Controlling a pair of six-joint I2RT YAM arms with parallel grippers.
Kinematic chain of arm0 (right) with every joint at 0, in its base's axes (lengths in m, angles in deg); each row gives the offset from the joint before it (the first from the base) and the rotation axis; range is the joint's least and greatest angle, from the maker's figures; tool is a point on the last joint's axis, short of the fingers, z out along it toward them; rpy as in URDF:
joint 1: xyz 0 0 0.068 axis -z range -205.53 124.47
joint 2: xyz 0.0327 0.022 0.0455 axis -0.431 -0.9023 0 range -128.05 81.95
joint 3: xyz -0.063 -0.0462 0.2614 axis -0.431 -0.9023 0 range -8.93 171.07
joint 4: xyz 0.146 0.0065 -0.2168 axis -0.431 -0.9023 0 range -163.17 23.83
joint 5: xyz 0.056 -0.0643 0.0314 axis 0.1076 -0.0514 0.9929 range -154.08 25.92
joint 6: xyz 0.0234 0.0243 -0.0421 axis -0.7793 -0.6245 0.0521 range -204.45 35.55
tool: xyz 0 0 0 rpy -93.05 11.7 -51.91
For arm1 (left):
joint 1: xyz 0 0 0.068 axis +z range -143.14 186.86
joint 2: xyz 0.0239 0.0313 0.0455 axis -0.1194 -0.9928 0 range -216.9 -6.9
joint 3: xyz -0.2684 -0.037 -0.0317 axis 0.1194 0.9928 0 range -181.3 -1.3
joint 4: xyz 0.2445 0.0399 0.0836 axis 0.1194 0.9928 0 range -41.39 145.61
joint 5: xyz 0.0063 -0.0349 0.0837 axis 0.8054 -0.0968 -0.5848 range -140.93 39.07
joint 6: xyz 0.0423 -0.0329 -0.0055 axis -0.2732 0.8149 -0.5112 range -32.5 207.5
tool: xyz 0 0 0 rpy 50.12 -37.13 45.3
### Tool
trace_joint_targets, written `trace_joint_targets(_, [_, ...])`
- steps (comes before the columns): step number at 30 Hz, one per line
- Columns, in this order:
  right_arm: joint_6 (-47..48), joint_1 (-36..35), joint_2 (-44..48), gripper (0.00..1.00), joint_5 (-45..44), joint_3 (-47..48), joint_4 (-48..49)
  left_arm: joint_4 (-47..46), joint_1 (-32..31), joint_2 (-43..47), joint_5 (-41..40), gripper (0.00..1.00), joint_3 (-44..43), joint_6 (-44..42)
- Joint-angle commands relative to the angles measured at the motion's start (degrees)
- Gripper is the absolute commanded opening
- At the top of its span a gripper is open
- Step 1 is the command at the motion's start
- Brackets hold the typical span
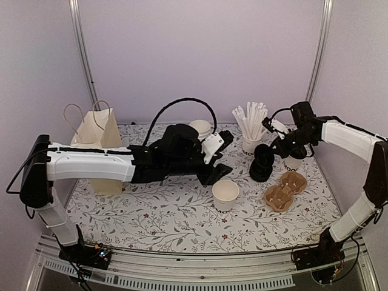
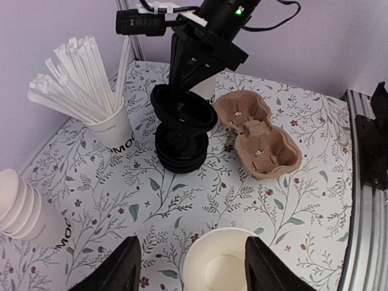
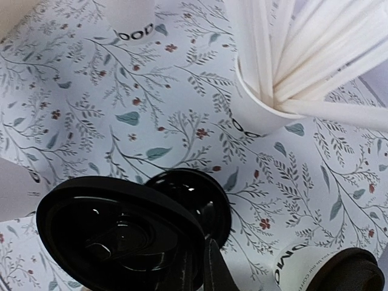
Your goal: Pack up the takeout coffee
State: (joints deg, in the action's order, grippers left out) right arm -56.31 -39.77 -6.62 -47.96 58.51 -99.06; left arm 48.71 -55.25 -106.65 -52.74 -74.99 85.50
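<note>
**Materials and finishes on the packing table**

The black lid (image 3: 109,233) is glossy moulded plastic, and so is the lid stack (image 2: 180,156). The open cup (image 1: 225,195) is smooth, matt white paper. On the right, the cup carrier (image 2: 257,133) is rough brown pulp card. The far-left bag (image 1: 97,136) is matt cream paper. The table cover (image 1: 163,212) looks smooth, matt and leaf-printed.

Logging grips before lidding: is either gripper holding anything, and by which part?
The right gripper pinches a black lid by its rim, above the lid stack. The left gripper is open, holding nothing.
</note>
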Motion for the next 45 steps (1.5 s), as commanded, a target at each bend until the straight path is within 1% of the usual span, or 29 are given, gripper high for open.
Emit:
trace_joint_targets(1, [-1.41, -0.32, 3.36, 0.00, 17.19, 6.09, -5.68, -14.55, 0.49, 6.76, 0.23, 0.65, 5.88, -8.06])
trace_joint_targets(3, [-1.34, -0.27, 3.70, 0.00, 23.68, 8.83, -7.25, -20.63, 0.50, 8.57, 1.26, 0.73, 8.83, -10.01])
trace_joint_targets(4, [-1.40, -0.33, 3.83, 0.00, 27.05, 9.53, -7.50, -23.19, 0.50, 9.23, 2.81, 0.75, 9.92, -10.55])
trace_joint_targets(7, [-1.17, -0.35, 4.60, 0.00, 37.16, 10.46, -6.98, -29.85, 0.49, 10.53, 6.63, 0.77, 12.22, -11.80])
trace_joint_targets(11, [-2.47, -0.39, 5.24, 0.01, 50.75, 10.70, -4.85, -39.04, 0.39, 11.28, 9.75, 0.79, 15.02, -12.56])
trace_joint_targets(14, [-4.75, -0.65, 4.59, 0.01, 56.58, 10.86, -3.66, -45.02, 0.40, 11.74, 12.90, 0.79, 16.84, -12.99])
trace_joint_targets(16, [-4.35, -1.38, 3.86, 0.01, 57.55, 11.00, -4.59, -47.81, 0.39, 11.32, 13.74, 0.83, 17.27, -12.42])
trace_joint_targets(17, [-3.56, -1.69, 3.61, 0.01, 57.72, 10.78, -4.81, -47.69, 0.40, 10.82, 13.92, 0.84, 16.58, -12.12])
trace_joint_targets(22, [-2.66, -3.49, 3.91, 0.02, 60.09, 9.20, -4.73, -46.63, 0.35, 8.00, 16.91, 0.85, 14.06, -10.75])
trace_joint_targets(27, [-1.94, -5.09, 4.77, 0.02, 59.93, 8.68, -4.87, -46.07, 0.27, 5.53, 19.24, 0.86, 11.75, -9.86])
trace_joint_targets(33, [-1.93, -5.60, 4.38, 0.02, 59.90, 8.96, -4.82, -46.14, 0.31, 2.47, 18.47, 0.87, 9.01, -8.13])
trace_joint_targets(45, [-1.91, -6.25, 4.32, 0.03, 59.97, 9.04, -4.65, -47.52, 0.31, -1.38, 19.83, 0.90, 6.56, -5.99])
